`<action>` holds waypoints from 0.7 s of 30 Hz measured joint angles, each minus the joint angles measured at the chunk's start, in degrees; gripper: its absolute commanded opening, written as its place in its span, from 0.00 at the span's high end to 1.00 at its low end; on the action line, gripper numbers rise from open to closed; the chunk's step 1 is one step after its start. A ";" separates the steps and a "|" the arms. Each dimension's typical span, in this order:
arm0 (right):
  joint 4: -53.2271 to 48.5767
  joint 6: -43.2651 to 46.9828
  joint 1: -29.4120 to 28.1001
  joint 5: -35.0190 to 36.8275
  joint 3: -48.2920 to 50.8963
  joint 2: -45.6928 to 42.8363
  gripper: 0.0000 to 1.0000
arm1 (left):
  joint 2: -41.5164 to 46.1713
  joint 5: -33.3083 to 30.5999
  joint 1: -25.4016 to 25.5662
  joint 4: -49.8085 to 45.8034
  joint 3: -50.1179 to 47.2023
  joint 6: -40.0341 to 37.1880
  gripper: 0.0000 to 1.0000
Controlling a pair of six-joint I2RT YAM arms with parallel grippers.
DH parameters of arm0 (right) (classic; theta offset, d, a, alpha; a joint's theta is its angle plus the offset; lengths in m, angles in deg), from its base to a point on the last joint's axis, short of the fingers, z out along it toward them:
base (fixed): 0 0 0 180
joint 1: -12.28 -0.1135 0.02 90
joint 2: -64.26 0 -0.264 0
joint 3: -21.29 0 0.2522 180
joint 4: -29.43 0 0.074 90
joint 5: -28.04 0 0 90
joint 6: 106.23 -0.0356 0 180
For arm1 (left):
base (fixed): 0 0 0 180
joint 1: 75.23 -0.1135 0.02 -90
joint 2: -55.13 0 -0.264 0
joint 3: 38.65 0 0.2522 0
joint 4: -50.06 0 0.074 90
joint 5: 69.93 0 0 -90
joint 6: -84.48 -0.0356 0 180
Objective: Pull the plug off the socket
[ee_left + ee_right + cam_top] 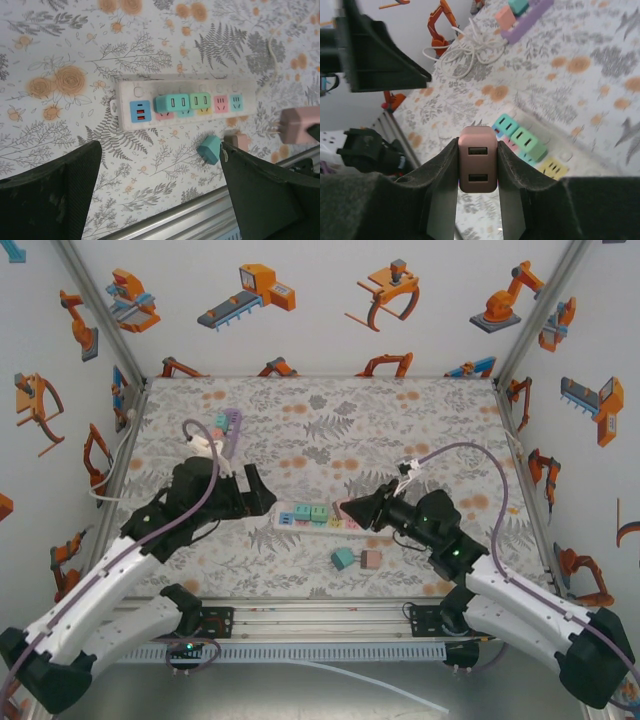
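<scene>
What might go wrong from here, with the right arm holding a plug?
The pink plug is pinched by its smooth sides in the right end effector, so it may slip. The left end effector is open, off the power strip, so the strip may shift on the next pull. Setting down might knock the loose teal plug.

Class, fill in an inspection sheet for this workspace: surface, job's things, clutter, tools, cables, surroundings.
Surface: floral table cover, flat.
Job's things: white power strip with teal plug and green plug seated; pink plug held off the strip.
Clutter: loose teal plug and loose pinkish plug on the cover; purple strip at the back.
Tools: left tool open, empty; right tool shut on pink plug.
Cables: white cord coiled near purple strip.
Surroundings: walls printed with robot pictures.
</scene>
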 measured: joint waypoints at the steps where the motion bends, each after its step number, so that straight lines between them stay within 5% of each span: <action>1: 0.02 -2.51 0.00 -0.26 0.52 0.61 0.88 | 1.62 0.48 0.00 -1.03 0.24 -1.51 0.04; 13: -2.36 -13.73 -4.90 -4.76 1.01 17.35 0.89 | 10.75 14.19 0.00 -11.91 2.38 -21.03 0.03; 21: 3.45 -15.89 -9.44 -4.61 -1.20 32.85 0.82 | 9.75 21.38 0.07 -12.90 2.38 -24.85 0.03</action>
